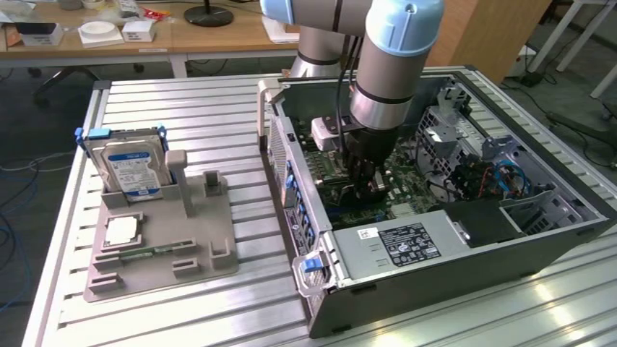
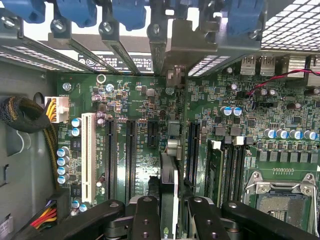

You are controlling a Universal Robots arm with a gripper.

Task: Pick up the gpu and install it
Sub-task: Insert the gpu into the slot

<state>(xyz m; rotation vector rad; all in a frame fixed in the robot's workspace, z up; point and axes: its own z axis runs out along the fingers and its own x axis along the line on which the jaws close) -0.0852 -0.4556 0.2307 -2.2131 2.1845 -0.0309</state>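
Observation:
The gpu (image 2: 168,182) shows edge-on as a thin dark strip, standing upright over the green motherboard (image 2: 145,100) among the long black expansion slots (image 2: 131,155). My gripper (image 2: 169,215) is shut on it, one black finger (image 2: 146,220) on each flat side. The card's far end reaches toward the metal slot covers at the case's rear wall. Whether the card sits in a slot or hangs just above it I cannot tell. In the exterior view my gripper (image 1: 371,186) is down inside the open computer case (image 1: 540,238), and the arm hides the card there.
A grey fixture (image 1: 164,246) on the slatted table holds a hard drive (image 1: 130,170) with a blue-white label and a small green memory stick (image 1: 144,253). Inside the case are the power supply (image 1: 405,242), a memory stick (image 2: 215,170), the processor socket (image 2: 280,192) and cable bundles (image 2: 25,115).

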